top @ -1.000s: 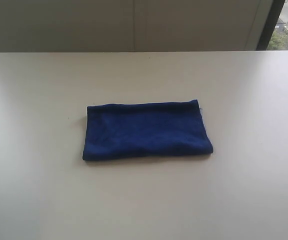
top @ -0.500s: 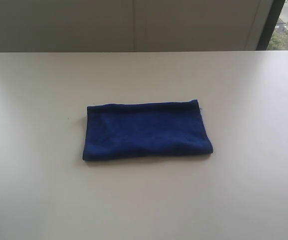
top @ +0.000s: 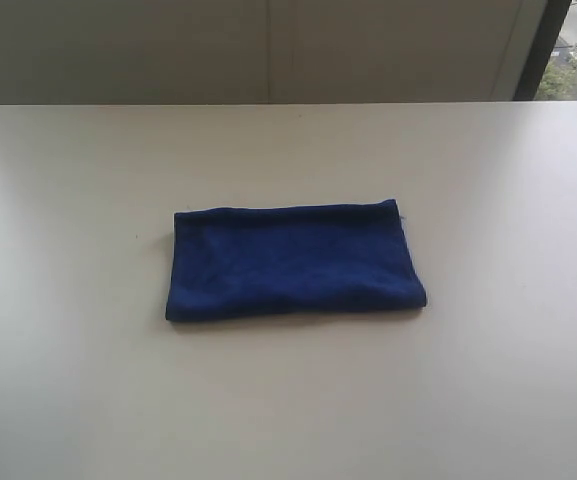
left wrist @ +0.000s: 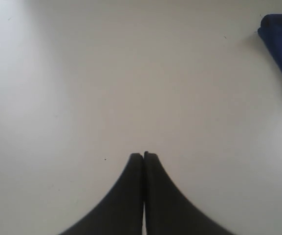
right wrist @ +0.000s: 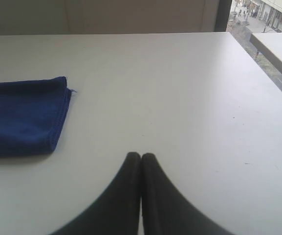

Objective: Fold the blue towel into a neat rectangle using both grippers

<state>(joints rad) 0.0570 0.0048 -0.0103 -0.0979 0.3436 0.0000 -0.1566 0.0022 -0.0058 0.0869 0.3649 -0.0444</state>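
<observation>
Exterior: the towel (top: 295, 262) lay folded in a flat rectangle mid table (top: 488, 180). Left wrist: the left gripper (left wrist: 143, 155) had its fingers pressed together, holding nothing, with a towel corner well beyond the tips. Right wrist: the right gripper (right wrist: 141, 155) fingers were likewise pressed together and empty, with the towel end near, off to one side.
</observation>
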